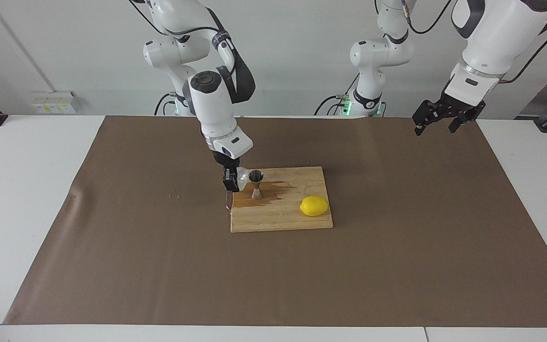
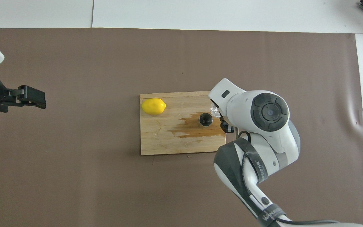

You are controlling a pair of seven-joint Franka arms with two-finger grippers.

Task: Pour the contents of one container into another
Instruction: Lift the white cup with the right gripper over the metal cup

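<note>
The counter (image 1: 26,199) is white and carries a matte brown paper mat (image 1: 397,247) that takes any spills. At its middle lies a rectangular wooden cutting board (image 1: 283,218), pale and grained, with a dark wet stain spreading from the spot where the pouring happens. My left arm waits with its left end effector (image 1: 438,118) spread wide and empty over the mat's edge at the left arm's end of the counter. My right end effector (image 1: 233,181) hangs over the board's edge toward the right arm's end, clamped on the glass cup (image 1: 241,176). I hold this small, clear, faceted cup just beside the rim of the steel jigger (image 1: 256,184), I judge so that a tilt sends its contents straight in. The jigger stands upright on the stain, silvery, hourglass-shaped, dark inside. A smooth yellow lemon (image 1: 314,206) rests on the board well apart from it, toward the left arm's end.
</note>
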